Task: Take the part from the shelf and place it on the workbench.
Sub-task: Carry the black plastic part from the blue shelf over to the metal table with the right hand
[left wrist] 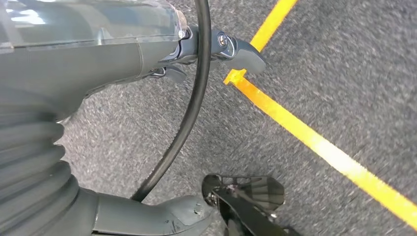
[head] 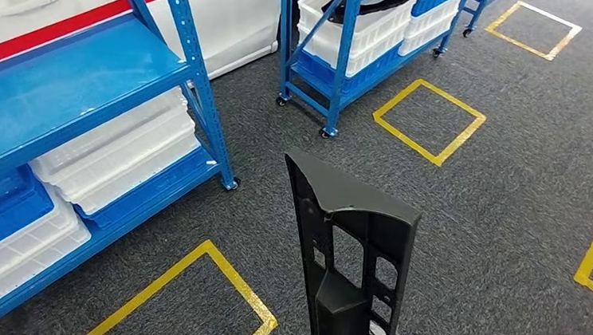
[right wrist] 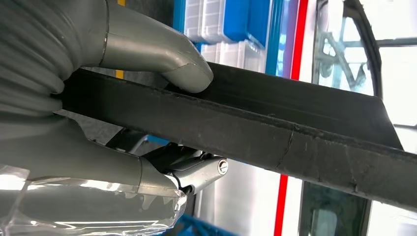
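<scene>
A: Head view, left to right: blue shelf [head: 84, 87] with white and blue bins at left, yellow tape squares [head: 429, 118] on the grey carpet, black part [head: 350, 260] upright at bottom centre, off the shelf.

B: Who holds it?

A: The right robot hand [right wrist: 147, 118]. In the right wrist view its thumb sits on one face of the part [right wrist: 275, 128] and its fingers clamp the other. The left robot hand [left wrist: 147, 123] hangs over the carpet, holding nothing, fingers apart.

B: Step?

A: I judge it the carry. No counter in sight.

B: Next?

A: Probably turn or walk until the counter shows, keep the tall part steady, then lower it flat and let go.
</scene>
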Controlling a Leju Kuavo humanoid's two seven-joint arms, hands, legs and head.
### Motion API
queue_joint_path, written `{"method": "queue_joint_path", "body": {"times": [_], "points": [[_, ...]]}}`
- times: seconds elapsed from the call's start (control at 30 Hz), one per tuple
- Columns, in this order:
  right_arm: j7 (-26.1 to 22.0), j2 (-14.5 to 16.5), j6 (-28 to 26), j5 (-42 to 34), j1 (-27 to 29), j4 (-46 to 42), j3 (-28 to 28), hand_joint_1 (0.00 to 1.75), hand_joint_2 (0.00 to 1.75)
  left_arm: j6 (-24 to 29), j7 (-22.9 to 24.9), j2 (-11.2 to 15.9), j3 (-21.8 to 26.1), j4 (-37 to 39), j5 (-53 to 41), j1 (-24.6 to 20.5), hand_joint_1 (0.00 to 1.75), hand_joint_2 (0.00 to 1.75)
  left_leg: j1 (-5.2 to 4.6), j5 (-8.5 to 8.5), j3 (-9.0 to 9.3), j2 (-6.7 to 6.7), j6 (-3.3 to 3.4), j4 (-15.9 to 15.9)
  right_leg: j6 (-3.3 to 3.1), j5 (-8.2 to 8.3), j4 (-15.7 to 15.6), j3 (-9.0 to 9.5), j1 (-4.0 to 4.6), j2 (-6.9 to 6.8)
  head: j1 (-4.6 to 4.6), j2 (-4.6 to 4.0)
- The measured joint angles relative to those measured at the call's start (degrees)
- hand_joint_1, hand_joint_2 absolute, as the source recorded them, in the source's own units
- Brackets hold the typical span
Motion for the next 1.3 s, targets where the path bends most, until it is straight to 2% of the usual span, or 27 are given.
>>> {"method": "queue_joint_path", "body": {"times": [0.03, 0.07, 0.1, 0.13, 0.2, 0.23, 0.27, 0.3, 0.37, 0.43, 0.47, 0.5, 0.53, 0.57, 0.63, 0.7, 0.8, 0.87, 0.93, 0.97, 1.0, 1.03, 1.07, 1.1, 1.17, 1.23, 1.3], "points": [[0.0, 0.0, 0.0, 0.0, 0.0, 0.0, 0.0, 1.75, 1.75, 0.0, 0.0, 0.0, 0.0, 0.0, 0.0, 0.1, 0.0, 1.75, 0.0, 1.09, 0.12, -0.12, 0.12, -0.4, -0.01, 0.0, 0.2, -0.06, 0.06, 0.84, 0.0, 0.0], [0.0, 0.0, 0.0, 0.0, 0.1, 0.0, 0.0, 1.75, 1.75, 0.0, 0.0, 0.0, 0.0, 0.0, 0.0, 0.1, 0.0, 1.75, -0.01, 3.11, 1.18, -0.47, 0.31, -2.9, 0.0, -0.01, 0.3, -0.09, 0.09, 1.7, 0.0, 0.0], [0.0, 0.0, 0.0, 0.0, 0.1, 0.0, 0.0, 1.75, 1.75, 0.0, 0.1, 0.0, 0.0, 0.0, 0.0, 0.1, 0.0, 1.75, -0.01, 5.39, 2.75, -1.39, 0.58, -6.7, 0.01, -0.01, 0.5, -0.11, 0.09, 2.53, 0.0, 0.0], [0.0, 0.0, 0.0, 0.0, 0.1, 0.0, 0.0, 1.75, 1.75, 0.0, 0.1, 0.1, 0.0, 0.0, 0.0, 0.2, 0.0, 1.75, 0.02, 7.02, 4.21, -2.95, 0.89, -10.3, 0.12, 0.0, 0.6, -0.21, 0.13, 3.24, 0.01, 0.0], [0.0, 0.0, -0.1, 0.0, 0.0, 0.0, 0.0, 1.75, 1.75, 0.0, 0.2, 0.1, 0.0, 0.1, 0.0, 0.1, 0.0, 1.75, 0.01, 8.08, 5.81, -5.32, 1.31, -14.6, 0.64, 0.2, 0.9, -0.79, 0.0, 4.59, 0.01, 0.0], [0.1, 0.0, -0.1, 0.0, 0.0, 0.0, 0.0, 1.75, 1.75, -0.1, 0.2, 0.1, 0.0, 0.1, 0.0, 0.1, 0.0, 1.75, -0.06, 7.88, 5.94, -5.58, 1.44, -15.0, 1.06, 0.4, 0.9, -1.13, -0.13, 5.28, 0.01, 0.0], [0.1, 0.0, -0.1, 0.0, 0.1, 0.0, 0.0, 1.75, 1.75, -0.1, 0.2, 0.1, 0.0, 0.1, 0.0, 0.0, 0.0, 1.75, -0.11, 7.95, 6.09, -4.99, 1.62, -15.4, 1.5, 0.66, 0.8, -1.41, -0.26, 6.07, 0.01, 0.0], [0.1, 0.0, -0.1, 0.0, 0.2, 0.0, 0.0, 1.75, 1.75, -0.1, 0.3, 0.1, 0.0, 0.1, 0.0, -0.1, 0.0, 1.75, -0.06, 8.21, 6.27, -4.19, 1.95, -15.7, 1.81, 0.7, 0.9, -1.6, -0.3, 6.04, 0.02, 0.0], [0.1, 0.1, -0.1, 0.0, 0.3, 0.0, 0.0, 1.75, 1.75, -0.1, 0.3, 0.1, -0.1, 0.1, 0.0, -0.1, 0.0, 1.75, 0.08, 8.79, 6.72, -2.51, 2.77, -16.7, 2.16, -0.85, 3.2, -2.7, -0.04, 3.48, 0.03, 0.0], [0.2, 0.3, -0.2, 0.0, 0.2, 0.0, 0.0, 1.75, 1.75, -0.1, 0.4, 0.1, -0.1, 0.1, 0.0, 0.0, 0.0, 1.75, -0.08, 8.98, 6.79, -0.8, 3.26, -17.0, 2.39, -4.5, 9.5, -5.51, -0.04, -0.08, 0.03, 0.0], [0.2, 0.3, -0.2, 0.0, 0.2, 0.0, 0.0, 1.75, 1.75, -0.1, 0.4, 0.1, -0.1, 0.1, 0.0, 0.1, 0.0, 1.75, -0.19, 8.92, 6.71, 0.08, 3.34, -16.9, 2.54, -5.99, 12.8, -7.05, -0.21, -0.86, 0.02, 0.0], [0.2, 0.4, -0.2, 0.0, 0.2, 0.1, 0.0, 1.75, 1.75, -0.1, 0.4, 0.1, -0.1, 0.1, 0.0, 0.1, 0.0, 1.75, -0.26, 8.83, 6.65, 0.92, 3.32, -16.8, 2.7, -6.52, 14.8, -7.94, -0.41, -1.25, 0.02, 0.0], [0.2, 0.4, -0.2, 0.0, 0.2, 0.2, 0.0, 1.75, 1.75, -0.1, 0.4, 0.1, -0.1, 0.1, 0.0, 0.1, 0.0, 1.75, -0.29, 8.7, 6.61, 1.75, 3.25, -16.7, 2.84, -6.0, 14.9, -7.85, -0.6, -1.5, 0.02, 0.0], [0.3, 0.4, -0.2, 0.0, 0.3, 0.2, 0.0, 1.75, 1.75, -0.1, 0.4, 0.1, -0.1, 0.1, 0.0, 0.1, 0.0, 1.75, -0.28, 8.55, 6.63, 2.51, 3.12, -16.5, 2.96, -4.53, 12.8, -6.59, -0.76, -1.88, 0.02, 0.0], [0.3, 0.4, -0.2, -0.1, 0.2, 0.3, 0.0, 1.75, 1.75, -0.1, 0.4, 0.1, -0.2, 0.1, 0.0, 0.0, 0.0, 1.75, -0.37, 8.11, 6.84, 3.82, 2.62, -16.3, 2.92, -1.59, 5.5, -2.42, -0.77, -4.01, 0.02, 0.0], [0.3, 0.4, -0.2, -0.1, 0.2, 0.3, 0.0, 1.75, 1.75, -0.1, 0.4, 0.1, -0.3, 0.1, 0.0, 0.0, 0.0, 1.75, -0.57, 7.66, 7.08, 4.85, 1.94, -16.0, 2.38, -0.69, 1.3, -0.2, -0.42, -5.5, 0.02, 0.0], [0.3, 0.4, -0.2, -0.1, 0.3, 0.3, 0.0, 1.75, 1.75, -0.1, 0.4, 0.0, -0.4, 0.1, 0.0, -0.4, 0.0, 1.75, -0.48, 7.33, 7.57, 5.91, 0.94, -16.1, 1.3, -0.57, 0.8, -0.39, -0.15, -4.07, 0.01, 0.0], [0.3, 0.3, -0.2, -0.1, 0.3, 0.3, 0.0, 1.75, 1.75, -0.1, 0.4, 0.0, -0.5, 0.1, 0.0, -0.4, 0.0, 1.75, -0.16, 5.57, 6.87, 3.81, 0.34, -14.0, 0.53, -0.19, 0.3, -0.38, -0.35, -2.88, 0.0, 0.0], [0.3, 0.2, -0.2, -0.2, 0.2, 0.3, 0.0, 1.75, 1.75, -0.1, 0.4, 0.0, -0.5, 0.1, 0.0, -0.3, 0.0, 1.75, 0.01, 1.91, 3.95, 0.89, 0.06, -7.6, 0.03, 0.04, 0.2, -0.48, -0.31, -1.71, 0.0, 0.0], [0.3, 0.2, -0.2, -0.2, 0.2, 0.3, 0.0, 1.75, 1.75, -0.1, 0.4, 0.0, -0.5, 0.1, 0.0, -0.2, 0.0, 1.75, 0.03, 0.27, 2.05, 0.3, 0.03, -3.7, -0.11, 0.08, 0.2, -0.55, -0.18, -1.06, 0.0, 0.0], [0.3, 0.1, -0.2, -0.2, 0.3, 0.3, 0.0, 1.75, 1.75, -0.1, 0.4, 0.0, -0.5, 0.1, 0.0, -0.2, 0.0, 1.75, 0.03, -0.42, 0.59, 0.06, 0.05, -0.8, -0.15, 0.1, 0.3, -0.59, -0.04, -0.31, 0.0, 0.0], [0.3, 0.1, -0.2, -0.2, 0.3, 0.3, 0.0, 1.75, 1.75, -0.1, 0.4, 0.0, -0.5, 0.1, 0.0, -0.1, 0.0, 1.75, 0.02, 0.0, -0.07, -0.05, 0.13, 0.2, -0.18, 0.11, 0.3, -0.58, 0.08, 0.49, 0.0, 0.0], [0.3, 0.1, -0.2, -0.2, 0.3, 0.3, 0.0, 1.75, 1.75, -0.1, 0.4, 0.0, -0.5, 0.1, 0.0, 0.0, 0.0, 1.75, 0.02, 1.55, 0.32, -0.21, 0.3, -1.0, -0.19, 0.11, 0.4, -0.54, 0.16, 1.33, 0.0, 0.0], [0.3, 0.1, -0.2, -0.2, 0.3, 0.3, 0.0, 1.75, 1.75, -0.1, 0.4, 0.0, -0.5, 0.1, 0.0, 0.0, 0.0, 1.75, 0.01, 3.84, 1.61, -0.73, 0.51, -4.2, -0.19, 0.11, 0.5, -0.47, 0.21, 2.16, 0.0, 0.0], [0.3, 0.1, -0.2, -0.2, 0.2, 0.3, 0.0, 1.75, 1.75, -0.1, 0.4, 0.1, -0.5, 0.1, 0.0, 0.1, 0.0, 1.75, 0.05, 7.25, 4.6, -3.25, 1.0, -11.7, -0.01, 0.14, 0.7, -0.59, 0.22, 3.6, 0.01, 0.0], [0.3, 0.1, -0.2, -0.2, 0.2, 0.3, 0.0, 1.75, 1.75, -0.1, 0.4, 0.1, -0.5, 0.2, 0.0, 0.0, 0.0, 1.75, -0.06, 7.93, 5.79, -4.79, 1.37, -15.0, 0.58, 0.38, 0.8, -1.06, 0.09, 4.85, 0.01, 0.0], [0.3, 0.2, -0.2, -0.2, 0.3, 0.3, 0.0, 1.75, 1.75, -0.1, 0.5, 0.1, -0.5, 0.2, 0.0, -0.2, 0.0, 1.75, -0.09, 8.18, 5.97, -3.8, 1.86, -15.6, 1.25, 0.72, 0.6, -1.39, -0.04, 6.06, 0.01, 0.0]]}}
